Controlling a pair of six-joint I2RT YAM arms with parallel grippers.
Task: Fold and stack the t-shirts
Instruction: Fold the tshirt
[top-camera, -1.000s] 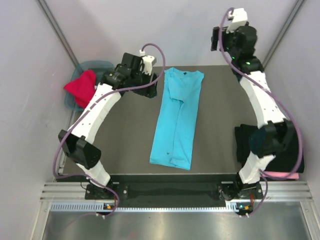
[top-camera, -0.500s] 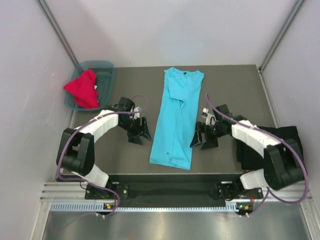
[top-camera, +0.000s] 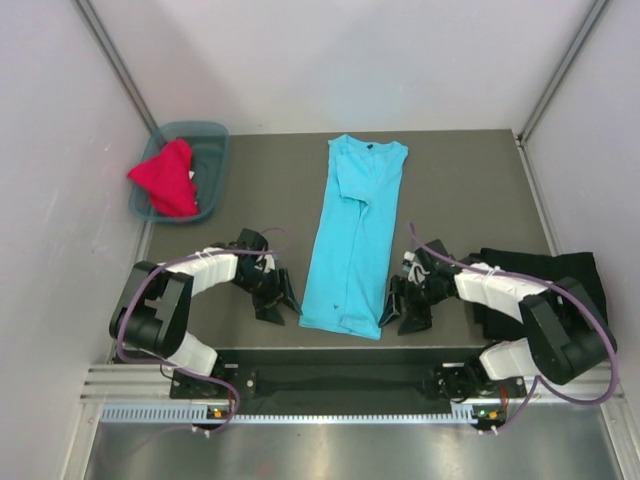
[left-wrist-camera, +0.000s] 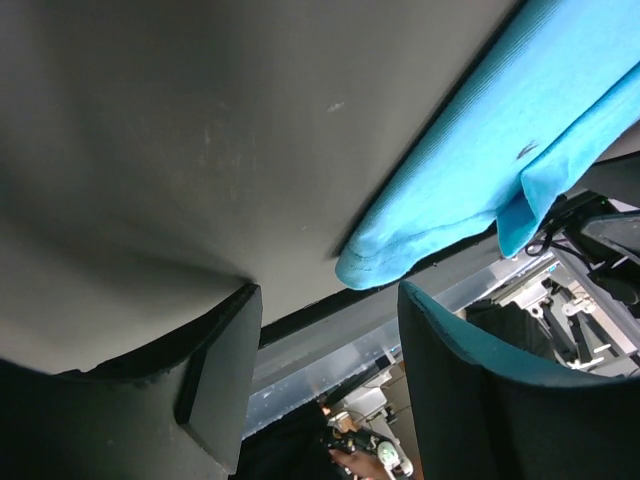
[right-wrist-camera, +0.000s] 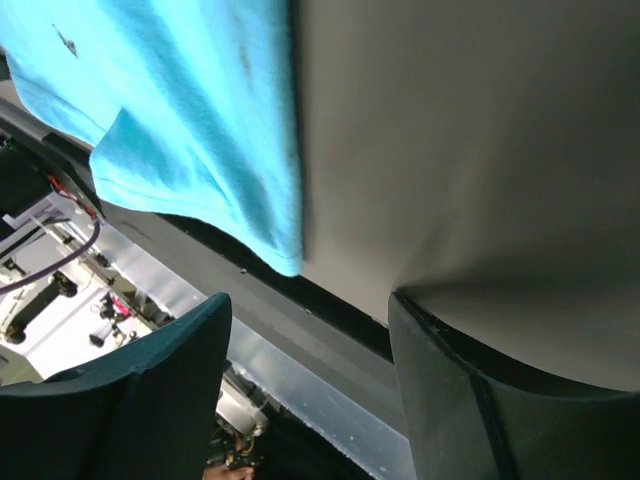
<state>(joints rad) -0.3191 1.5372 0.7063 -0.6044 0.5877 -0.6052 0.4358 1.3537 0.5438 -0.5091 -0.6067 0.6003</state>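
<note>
A light blue t-shirt (top-camera: 355, 238), folded lengthwise into a long strip, lies down the middle of the dark table (top-camera: 460, 190). My left gripper (top-camera: 279, 304) is open and low on the table just left of the shirt's near left corner (left-wrist-camera: 400, 255). My right gripper (top-camera: 400, 312) is open and low just right of the shirt's near right corner (right-wrist-camera: 270, 235). Neither holds anything. A red t-shirt (top-camera: 168, 178) hangs out of a teal bin (top-camera: 212, 150) at the far left. A folded black garment (top-camera: 545, 285) lies at the right edge.
The table's near edge and the metal rail (top-camera: 340, 385) run just in front of both grippers. Grey walls close in the left, right and back sides.
Both arms came down from high at the back to the table, and in the last half second slid nearer to the shirt's near corners. The shirt has not moved.
</note>
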